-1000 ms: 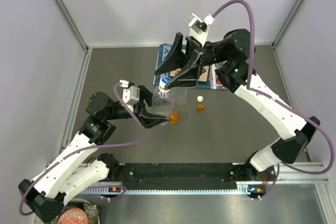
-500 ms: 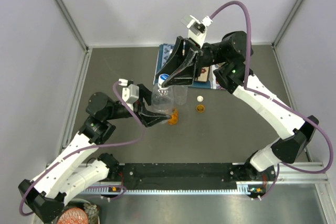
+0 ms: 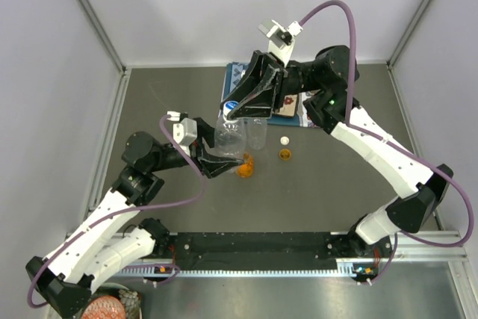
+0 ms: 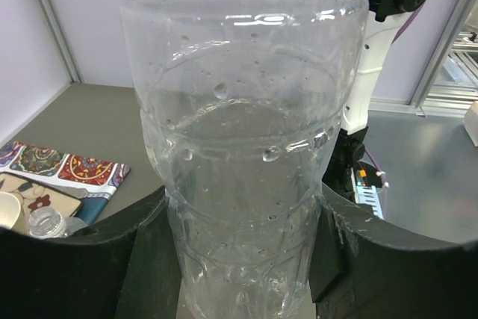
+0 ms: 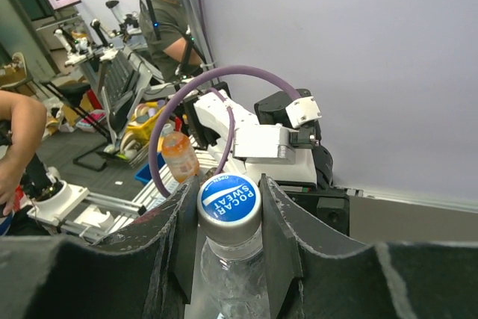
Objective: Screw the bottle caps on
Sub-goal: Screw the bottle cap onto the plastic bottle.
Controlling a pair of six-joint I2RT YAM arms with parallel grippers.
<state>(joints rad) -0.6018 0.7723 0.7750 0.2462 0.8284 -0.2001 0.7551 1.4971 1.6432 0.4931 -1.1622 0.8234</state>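
The blue-and-white cap (image 5: 228, 198) sits on the neck of the clear bottle (image 4: 246, 147). Your right end effector (image 5: 228, 218) is closed on it, one black finger (image 5: 178, 244) tight against each side of the cap. The cap's printed top faces your wrist camera, and the bottle's neck drops away directly beneath the fingertips.

Your left end effector (image 4: 243, 259) holds the same bottle low on its ribbed body. Its jaws are spread to the bottle's width, with a finger against each side. Water droplets cling to the bottle wall right in front of that camera.

From above, a second clear bottle (image 3: 256, 134) stands just beside the held one, on the right end effector's side. The orange bottle (image 3: 245, 165) shows just past the left end effector's fingertips, partly hidden by them.

Further to the right of both end effectors, a white cap (image 3: 284, 140) and an orange cap (image 3: 284, 155) lie near each other on the desk (image 3: 336, 207). A patterned mat (image 3: 237, 76) lies beneath and behind the right end effector, at the far edge.
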